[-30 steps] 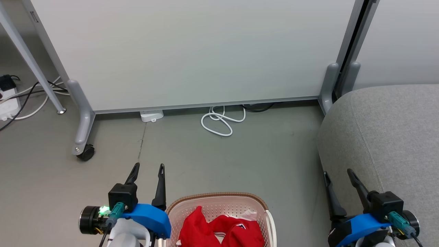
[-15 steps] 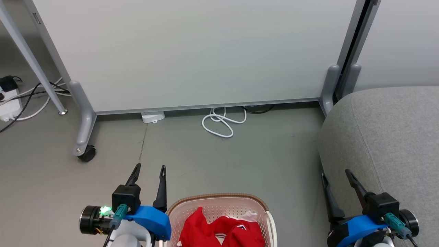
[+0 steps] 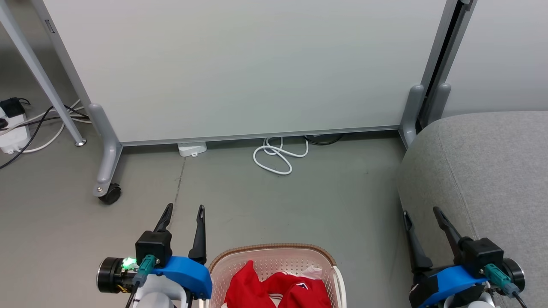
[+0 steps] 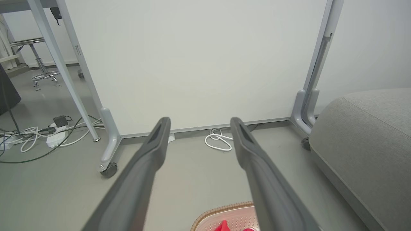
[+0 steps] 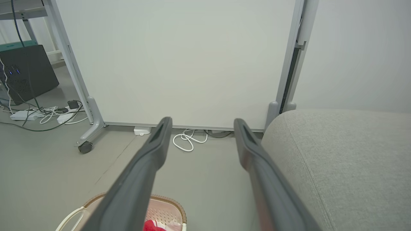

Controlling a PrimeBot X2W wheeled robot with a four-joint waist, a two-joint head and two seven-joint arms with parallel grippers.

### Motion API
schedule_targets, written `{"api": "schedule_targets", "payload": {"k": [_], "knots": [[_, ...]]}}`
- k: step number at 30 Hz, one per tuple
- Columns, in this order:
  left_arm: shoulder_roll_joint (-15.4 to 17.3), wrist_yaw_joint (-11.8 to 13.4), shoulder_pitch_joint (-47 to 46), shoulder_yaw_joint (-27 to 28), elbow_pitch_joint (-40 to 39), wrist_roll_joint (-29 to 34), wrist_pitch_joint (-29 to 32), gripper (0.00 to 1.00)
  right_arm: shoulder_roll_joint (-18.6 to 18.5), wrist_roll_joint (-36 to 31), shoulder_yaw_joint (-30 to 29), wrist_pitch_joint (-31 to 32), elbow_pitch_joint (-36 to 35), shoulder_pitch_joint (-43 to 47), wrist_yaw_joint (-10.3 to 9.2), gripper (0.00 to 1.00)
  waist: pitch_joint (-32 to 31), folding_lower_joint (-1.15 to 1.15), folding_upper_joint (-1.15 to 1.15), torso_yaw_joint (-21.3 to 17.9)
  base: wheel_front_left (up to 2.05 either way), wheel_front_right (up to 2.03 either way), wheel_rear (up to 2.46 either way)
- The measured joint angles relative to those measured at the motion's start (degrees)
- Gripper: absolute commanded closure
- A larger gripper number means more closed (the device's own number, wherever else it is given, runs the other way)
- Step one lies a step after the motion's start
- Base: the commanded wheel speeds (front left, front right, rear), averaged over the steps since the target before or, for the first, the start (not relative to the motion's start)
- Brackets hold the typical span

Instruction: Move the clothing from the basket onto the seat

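The cream basket point(image 3: 274, 252) with its brown rim stands on the floor at the head view's bottom centre, and red clothing point(image 3: 274, 288) with white trim is bundled inside. The basket's rim point(image 4: 221, 210) and a bit of red clothing point(image 4: 224, 226) also show in the left wrist view. The light-grey seat point(image 3: 483, 171) fills the right side. My left gripper point(image 3: 185, 209) hovers open just left of the basket, holding nothing. My right gripper point(image 3: 421, 211) is open beside the seat's front corner, to the right of the basket. In the right wrist view the basket point(image 5: 167, 208) lies low and the seat point(image 5: 337, 160) at the right.
A white wheeled partition panel point(image 3: 239, 64) stands across the back, its caster point(image 3: 107, 194) at the left. A coiled white cable point(image 3: 278, 156) lies on the grey floor beneath it. A power strip and cords point(image 3: 17, 128) sit at the far left by a table leg point(image 3: 38, 72).
The whole head view has shifted slightly, so the basket sits lower in the picture; this is camera motion. Both grippers stay open in about the same place.
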Motion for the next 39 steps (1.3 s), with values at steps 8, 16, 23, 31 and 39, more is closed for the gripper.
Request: {"api": "schedule_targets", "payload": {"k": [8,16,23,31,39], "knots": [[-0.1,0.0,0.5,0.5,-0.9,0.0,0.0,0.00,0.0,0.4,-0.2,0.0,-2.7,0.6,0.00,0.00,0.2,0.00,0.00,0.0,0.00,0.00,0.00],[-0.1,0.0,0.5,0.7,-1.3,0.1,0.0,0.00,0.0,0.7,-0.2,0.0,-2.4,0.8,0.00,0.00,0.4,0.00,0.00,-0.2,0.00,0.00,0.00],[-0.1,-2.0,-1.4,-1.2,1.6,1.5,0.0,0.00,0.0,0.8,0.2,0.0,-3.0,0.2,0.00,0.00,1.9,0.00,0.00,-1.3,0.00,0.00,0.00],[0.0,-4.6,-9.7,-5.2,9.2,4.0,-0.1,0.00,0.0,-0.2,1.0,0.0,-5.5,-2.6,0.00,0.00,7.7,0.00,0.00,-2.9,0.00,0.00,0.00],[0.5,-6.4,-18.5,-10.5,19.1,7.1,-0.1,0.00,0.0,-0.8,1.9,-0.1,-8.4,-7.5,0.00,0.00,16.3,0.02,0.00,-4.8,0.00,0.00,0.00]]}}
